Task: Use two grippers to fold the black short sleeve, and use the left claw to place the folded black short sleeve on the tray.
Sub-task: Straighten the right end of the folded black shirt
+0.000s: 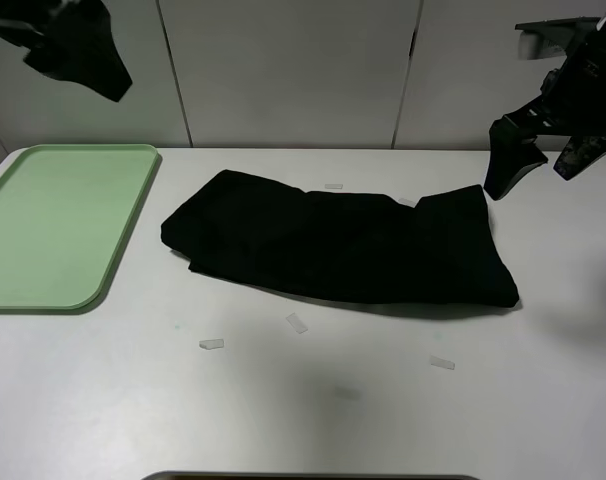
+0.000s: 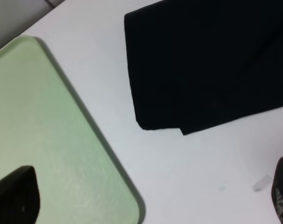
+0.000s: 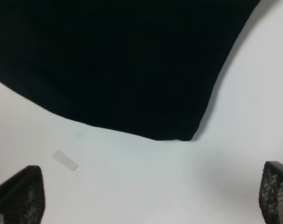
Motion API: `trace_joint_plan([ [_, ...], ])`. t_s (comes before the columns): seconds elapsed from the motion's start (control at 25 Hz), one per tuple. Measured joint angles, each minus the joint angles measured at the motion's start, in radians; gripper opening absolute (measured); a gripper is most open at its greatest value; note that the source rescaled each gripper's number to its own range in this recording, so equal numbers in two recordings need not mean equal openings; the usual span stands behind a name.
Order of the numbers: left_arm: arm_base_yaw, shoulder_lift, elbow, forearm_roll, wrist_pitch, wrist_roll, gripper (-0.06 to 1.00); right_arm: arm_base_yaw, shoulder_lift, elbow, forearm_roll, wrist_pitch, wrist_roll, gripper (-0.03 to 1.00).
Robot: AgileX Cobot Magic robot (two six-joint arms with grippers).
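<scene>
The black short sleeve (image 1: 343,245) lies folded into a long band across the middle of the white table, no lettering showing. Left of it, apart from it, sits the pale green tray (image 1: 53,225) with nothing on it. My left gripper (image 1: 83,50) hangs high above the tray's far end. Its wrist view shows the gripper (image 2: 148,200) open, the tray (image 2: 48,140) and one end of the shirt (image 2: 207,65) below. My right gripper (image 1: 543,165) hovers raised off the shirt's far right corner. In its wrist view the gripper (image 3: 148,196) is open and holds nothing, over the shirt's edge (image 3: 123,65).
Small pale tape strips lie on the table near the shirt (image 1: 211,344), (image 1: 297,322), (image 1: 442,362), (image 1: 333,186). A white panelled wall stands behind the table. A dark edge (image 1: 313,477) shows at the near rim.
</scene>
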Motion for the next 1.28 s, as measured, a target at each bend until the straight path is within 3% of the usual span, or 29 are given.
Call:
trace_joint_plan([
  [0.2,0.0,-0.162,0.128,0.0,0.004,-0.026,1.0,0.0,-0.005,0.0,0.019,0.0,0.0,1.0],
  [0.48,0.0,-0.505,0.427,-0.006,-0.013,-0.08,1.0,0.0,-0.005,0.0,0.03,-0.005,0.001,1.0],
  [0.8,0.0,-0.956,0.671,-0.093,-0.009,-0.085,1.0,0.0,-0.005,0.0,0.03,-0.008,0.001,1.0],
  [1.04,0.0,-1.187,0.795,-0.115,0.038,-0.095,1.0,0.0,-0.005,0.0,0.032,-0.009,0.001,1.0],
  [1.28,0.0,-1.253,0.818,-0.128,0.086,-0.118,0.99,0.0,-0.005,0.0,0.033,-0.027,0.001,1.0],
])
